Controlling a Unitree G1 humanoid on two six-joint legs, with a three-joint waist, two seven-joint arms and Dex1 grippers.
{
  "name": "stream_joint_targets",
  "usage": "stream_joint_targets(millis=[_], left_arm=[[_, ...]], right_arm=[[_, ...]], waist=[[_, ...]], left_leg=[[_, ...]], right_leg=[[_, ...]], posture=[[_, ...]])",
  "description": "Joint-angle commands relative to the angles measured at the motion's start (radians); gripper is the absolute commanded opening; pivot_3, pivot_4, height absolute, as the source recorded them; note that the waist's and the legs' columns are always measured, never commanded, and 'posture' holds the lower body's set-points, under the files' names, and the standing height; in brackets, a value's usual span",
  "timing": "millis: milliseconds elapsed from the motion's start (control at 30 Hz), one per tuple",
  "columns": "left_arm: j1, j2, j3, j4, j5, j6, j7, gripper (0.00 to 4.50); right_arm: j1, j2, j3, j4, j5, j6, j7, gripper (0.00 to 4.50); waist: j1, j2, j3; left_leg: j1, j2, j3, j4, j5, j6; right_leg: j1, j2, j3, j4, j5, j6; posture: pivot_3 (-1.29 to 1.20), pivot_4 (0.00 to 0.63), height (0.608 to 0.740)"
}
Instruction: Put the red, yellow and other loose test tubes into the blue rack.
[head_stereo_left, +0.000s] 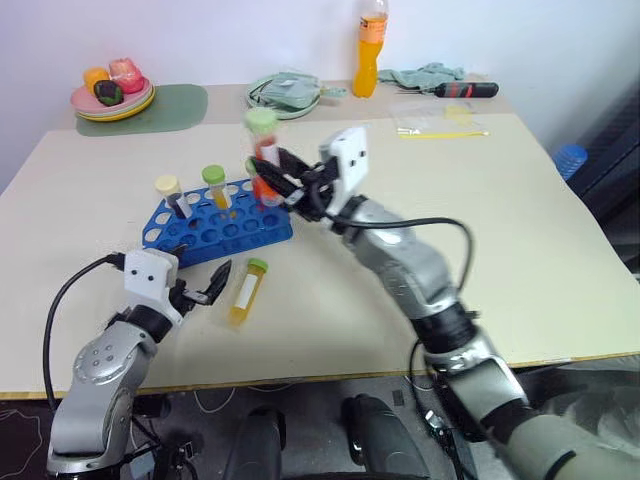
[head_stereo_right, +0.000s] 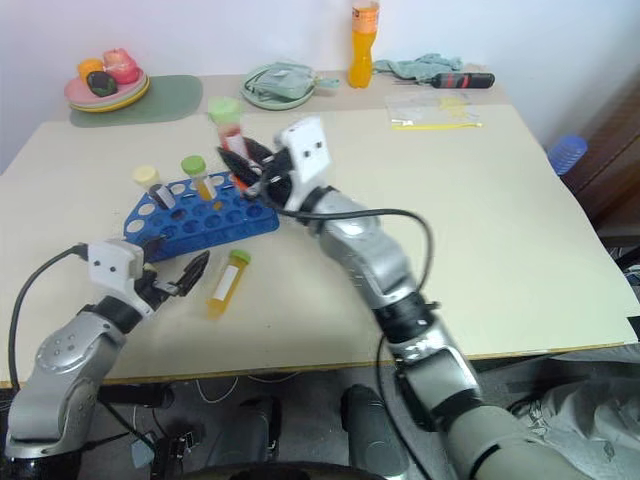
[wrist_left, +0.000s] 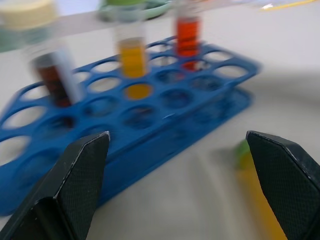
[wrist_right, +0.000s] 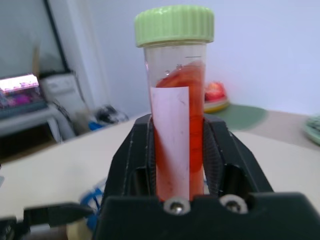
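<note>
**Red tube held over the blue rack**

A red test tube (wrist_right: 177, 130) with a green cap and white label is pinched upright in the right pincer (head_stereo_left: 283, 178), above the far end of the blue rack (head_stereo_left: 215, 228). Three tubes are seated in the rack: a cream-capped dark tube (head_stereo_left: 172, 195), a green-capped yellow tube (head_stereo_left: 216, 187) and another red tube. A loose yellow tube (head_stereo_left: 248, 290) is lying on the surface (head_stereo_left: 500, 220) just beside the rack. The left pincer (head_stereo_left: 200, 292) is spread wide near it, holding nothing.
</note>
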Motion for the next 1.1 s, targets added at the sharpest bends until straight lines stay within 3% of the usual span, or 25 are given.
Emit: stream_joint_targets(millis=[33, 333, 1100], left_arm=[[0.021, -0.014, 0.053, -0.010, 0.003, -0.086, -0.002, 4.50], [0.049, -0.013, 0.059, -0.037, 0.010, -0.106, 0.006, 4.50], [0.039, -0.007, 0.012, -0.116, -0.027, -0.021, -0.019, 4.50]], right_arm=[[-0.054, 0.074, -0.007, 0.156, -0.107, -0.145, 0.003, 0.87], [-0.093, 0.165, -0.086, 0.419, -0.187, -0.264, 0.001, 0.87], [-0.134, 0.209, -0.146, 0.632, -0.243, -0.356, 0.021, 0.87]], waist=[[0.004, 0.000, 0.000], [0.002, 0.000, 0.000], [0.000, 0.000, 0.000]], left_leg=[[0.000, 0.000, 0.000, 0.000, 0.000, 0.000], [0.000, -0.001, 0.000, 0.000, 0.000, -0.001], [0.001, 0.000, 0.000, 0.001, 0.000, -0.001]], right_leg=[[0.000, 0.000, 0.000, 0.000, 0.000, 0.000], [0.000, -0.001, 0.000, 0.000, 0.000, 0.000], [0.000, -0.001, 0.000, 0.002, 0.000, 0.000]], posture=[[0.00, 0.150, 0.740], [0.00, 0.150, 0.740], [0.00, 0.150, 0.740]])
